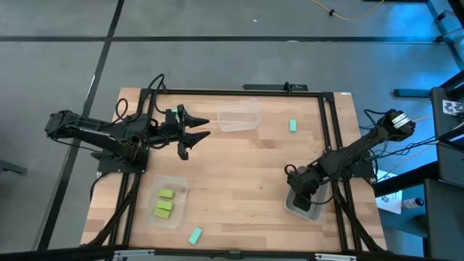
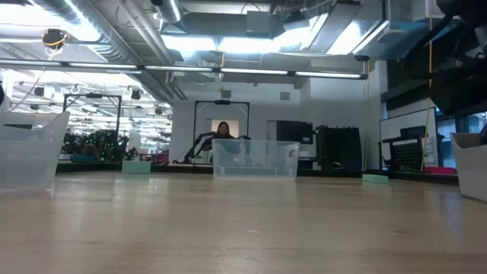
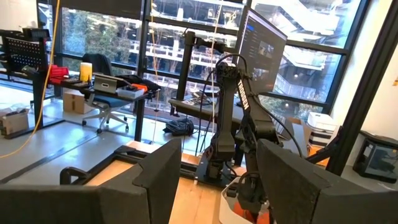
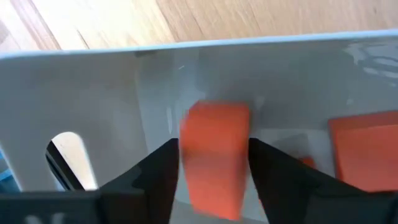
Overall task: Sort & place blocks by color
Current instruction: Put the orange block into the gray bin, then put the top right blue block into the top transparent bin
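Red block (image 4: 214, 155) sits between my right claw's (image 4: 211, 171) fingers inside the right tub (image 1: 303, 206), greens binned, two teal blocks (image 1: 293, 125) loose; left claw (image 1: 197, 130) open, idle.

The right gripper (image 1: 301, 194) hides the tub's (image 1: 313, 211) contents from above.

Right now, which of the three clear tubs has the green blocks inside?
The tub near the left arm's side at the table's front: three lime green blocks lie in it. The middle tub looks empty; the right gripper covers the third.
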You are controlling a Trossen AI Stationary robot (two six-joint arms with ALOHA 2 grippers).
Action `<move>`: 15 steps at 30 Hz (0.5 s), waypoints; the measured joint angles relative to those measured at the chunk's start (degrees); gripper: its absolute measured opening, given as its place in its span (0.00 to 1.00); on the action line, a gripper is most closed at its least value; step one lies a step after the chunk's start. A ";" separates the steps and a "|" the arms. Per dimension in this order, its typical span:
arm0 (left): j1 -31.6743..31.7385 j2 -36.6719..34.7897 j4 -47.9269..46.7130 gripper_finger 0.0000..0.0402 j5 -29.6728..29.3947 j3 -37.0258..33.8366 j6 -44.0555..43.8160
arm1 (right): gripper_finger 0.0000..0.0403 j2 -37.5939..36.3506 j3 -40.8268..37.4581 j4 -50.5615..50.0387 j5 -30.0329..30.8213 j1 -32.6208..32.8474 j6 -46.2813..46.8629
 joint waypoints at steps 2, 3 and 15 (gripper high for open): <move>0.00 0.00 -0.02 0.50 0.00 0.00 -0.02 | 0.52 0.00 0.00 -0.02 0.00 0.00 -0.51; 0.00 0.00 -0.02 0.50 0.00 0.00 -0.02 | 0.54 0.00 0.00 -0.02 -0.04 0.00 -1.17; 0.00 0.00 -0.02 0.50 0.02 0.00 -0.07 | 0.58 -0.58 0.01 0.94 -9.31 0.00 -3.19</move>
